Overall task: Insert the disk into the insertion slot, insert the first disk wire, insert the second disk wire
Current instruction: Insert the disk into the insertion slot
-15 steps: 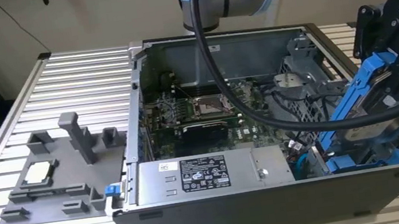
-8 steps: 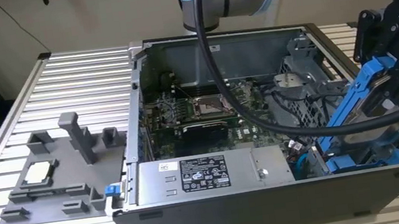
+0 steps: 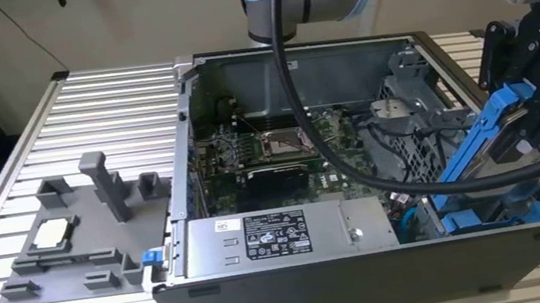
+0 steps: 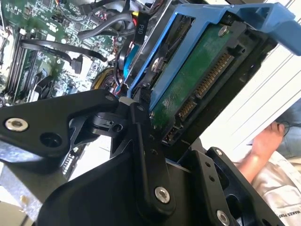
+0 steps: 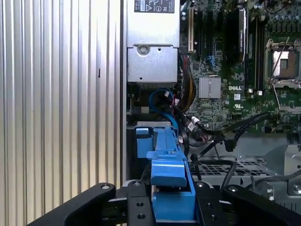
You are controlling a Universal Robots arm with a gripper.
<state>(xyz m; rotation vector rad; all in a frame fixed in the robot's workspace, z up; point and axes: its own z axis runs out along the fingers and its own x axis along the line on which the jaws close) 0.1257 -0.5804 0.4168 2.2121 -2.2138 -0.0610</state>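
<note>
The disk (image 3: pixel 493 138) in its blue carrier hangs tilted above the open computer case (image 3: pixel 371 279), its lower end near the insertion slot (image 3: pixel 470 199) of the grey drive cage (image 3: pixel 410 141) but not yet seated. The hand (image 3: pixel 538 124) is clamped on it. In the second wrist view its connector edge (image 4: pixel 214 70) is bare, so both wires appear still to do. Another blue carrier (image 3: pixel 493 218) sits below. The case stands on the ribbed bench (image 3: pixel 86 105)
</note>
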